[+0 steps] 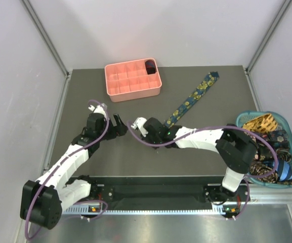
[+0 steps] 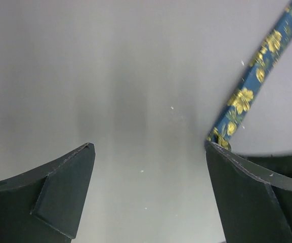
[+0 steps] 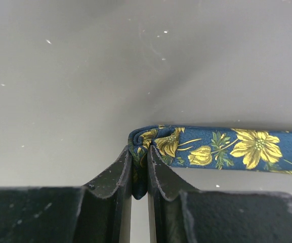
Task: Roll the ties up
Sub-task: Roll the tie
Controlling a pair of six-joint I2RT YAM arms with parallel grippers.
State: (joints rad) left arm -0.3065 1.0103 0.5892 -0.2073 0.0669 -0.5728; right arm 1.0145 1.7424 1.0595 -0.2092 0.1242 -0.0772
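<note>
A navy tie with yellow flowers (image 1: 194, 96) lies stretched out on the dark table, running from the back right towards the middle. My right gripper (image 1: 149, 125) is shut on its near end, which is folded into a small curl between the fingertips (image 3: 140, 152). The rest of the tie (image 3: 237, 149) runs off to the right. My left gripper (image 1: 118, 123) is open and empty just left of the right gripper. In the left wrist view the tie (image 2: 249, 83) passes behind the right finger (image 2: 247, 192). A dark coil (image 1: 150, 66) sits in one tray cell.
A salmon-pink grid tray (image 1: 132, 79) stands at the back of the table. A teal basket (image 1: 275, 149) at the right edge holds several loose ties. White walls enclose the table on three sides.
</note>
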